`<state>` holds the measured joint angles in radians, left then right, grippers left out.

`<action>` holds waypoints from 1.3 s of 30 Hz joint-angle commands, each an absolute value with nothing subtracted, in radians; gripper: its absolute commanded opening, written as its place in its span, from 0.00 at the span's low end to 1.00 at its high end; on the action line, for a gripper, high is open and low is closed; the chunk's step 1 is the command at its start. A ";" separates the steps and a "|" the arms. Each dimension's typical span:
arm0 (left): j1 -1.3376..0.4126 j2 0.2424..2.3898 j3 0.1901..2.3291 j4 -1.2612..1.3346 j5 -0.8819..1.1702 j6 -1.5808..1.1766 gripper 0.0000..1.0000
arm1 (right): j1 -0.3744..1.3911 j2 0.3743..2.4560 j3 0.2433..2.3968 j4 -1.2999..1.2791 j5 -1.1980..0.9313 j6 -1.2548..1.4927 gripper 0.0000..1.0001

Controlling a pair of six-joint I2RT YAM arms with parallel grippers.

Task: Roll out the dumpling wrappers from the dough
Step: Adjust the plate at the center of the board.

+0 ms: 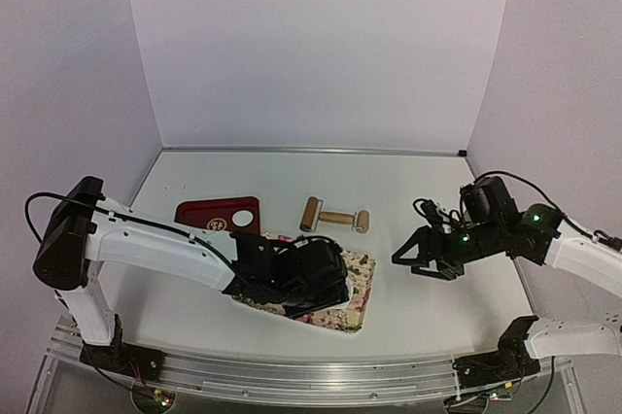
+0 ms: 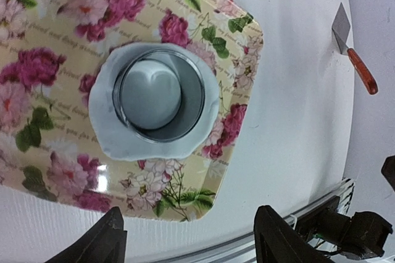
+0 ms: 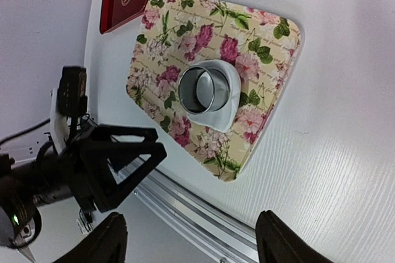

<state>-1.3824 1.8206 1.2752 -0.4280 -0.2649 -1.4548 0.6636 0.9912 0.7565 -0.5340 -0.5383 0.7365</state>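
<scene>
The dough [image 2: 103, 118] lies as a flattened white sheet in the middle of a floral tray [image 2: 37, 22], left of centre on the white desk [image 1: 292, 166]. A shiny metal ring cutter [image 2: 192, 93] stands upright on the dough, with a white rim of dough showing all around it and a round white patch inside it. The left end effector [image 2: 188, 226] hovers above the tray's near edge, its fingers spread wide and holding nothing. Just behind the floral tray sits a red tray [image 1: 199, 212] with one dumpling wrapper [image 1: 243, 213], a small white disc, resting at its right end. Right of that, a wooden rolling pin [image 1: 335, 217] lies on the desk. Farther right, well apart from both trays, the right end effector [image 3: 190, 226] hangs over bare desk with its fingers spread and nothing between them.
</scene>
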 commanded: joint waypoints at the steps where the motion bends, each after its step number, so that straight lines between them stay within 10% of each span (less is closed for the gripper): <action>1: -1.414 1.818 1.215 -0.390 -0.353 -1.687 0.66 | 0.666 1.138 0.862 -0.541 -0.498 0.619 0.51; 16: -1.415 1.784 1.037 -0.256 -0.420 -1.907 0.46 | 0.690 1.553 1.087 -0.627 -0.469 0.399 0.38; 39: -1.236 1.326 0.765 -0.500 -0.174 -1.778 0.51 | 0.708 1.845 1.361 -0.667 -0.427 0.258 0.48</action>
<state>-1.2543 1.4192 0.8071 -0.3878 -0.2304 -1.7456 0.7074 1.7806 1.2348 -0.6259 -0.4950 0.3825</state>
